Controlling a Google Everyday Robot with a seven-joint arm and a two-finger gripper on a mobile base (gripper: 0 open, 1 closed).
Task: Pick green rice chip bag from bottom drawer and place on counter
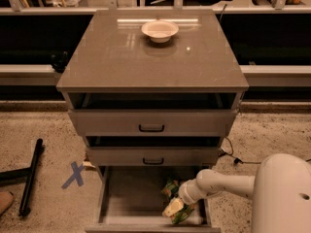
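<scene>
The bottom drawer (127, 198) is pulled open below two shallower drawers with black handles. The green rice chip bag (173, 204) lies at the drawer's right side, green with orange patches. My gripper (183, 203) reaches in from the right on a white arm and sits right over the bag, partly covering it. The counter (121, 57) is the glossy grey-brown cabinet top above.
A white bowl (159, 30) stands at the back middle of the counter. A black bar (30, 176) and a blue X tape mark (74, 174) lie on the speckled floor at the left. A cable (232, 155) runs on the floor at the right.
</scene>
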